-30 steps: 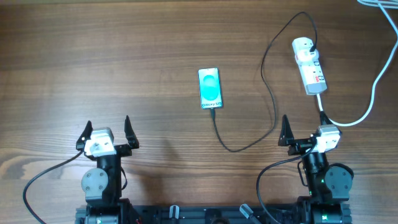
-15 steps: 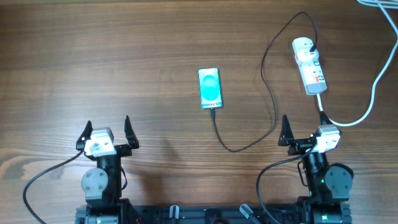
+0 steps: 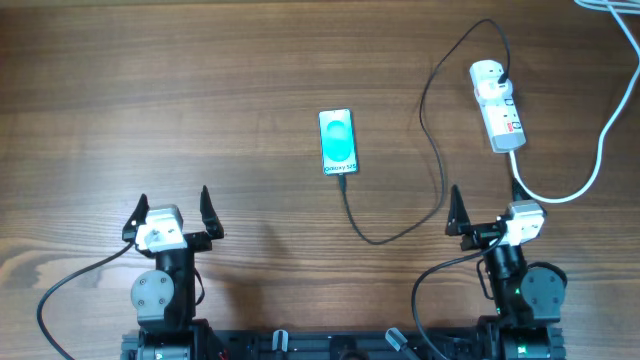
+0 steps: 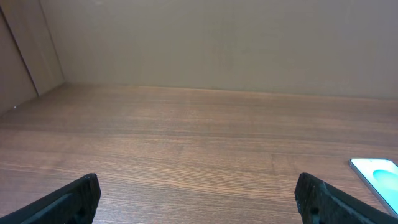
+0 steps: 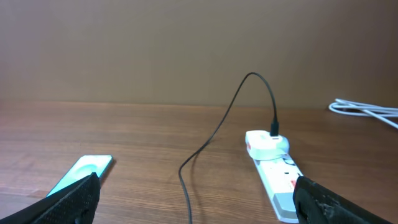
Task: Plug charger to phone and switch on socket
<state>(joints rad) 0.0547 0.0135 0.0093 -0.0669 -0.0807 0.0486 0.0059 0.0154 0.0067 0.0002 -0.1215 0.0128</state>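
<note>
The phone [image 3: 338, 142] lies mid-table, cyan screen up, its white text strip at the near end. The black charger cable [image 3: 432, 150] runs from an adapter on the socket's far end, loops down and reaches the phone's near end, where its plug tip [image 3: 343, 182] touches the phone. The white socket [image 3: 497, 107] lies at the back right with small red switch marks. My left gripper [image 3: 172, 210] is open and empty at the front left. My right gripper [image 3: 483, 212] is open and empty just in front of the socket. The right wrist view shows the phone [image 5: 87, 169], cable [image 5: 205, 143] and socket [image 5: 277, 174].
A thick white lead [image 3: 590, 150] curves from the socket's near end out to the right edge and back corner. The left wrist view shows bare wood, a back wall and the phone's corner [image 4: 378, 174] at right.
The right gripper has shifted very slightly left and away from me. Everything else is unchanged.
</note>
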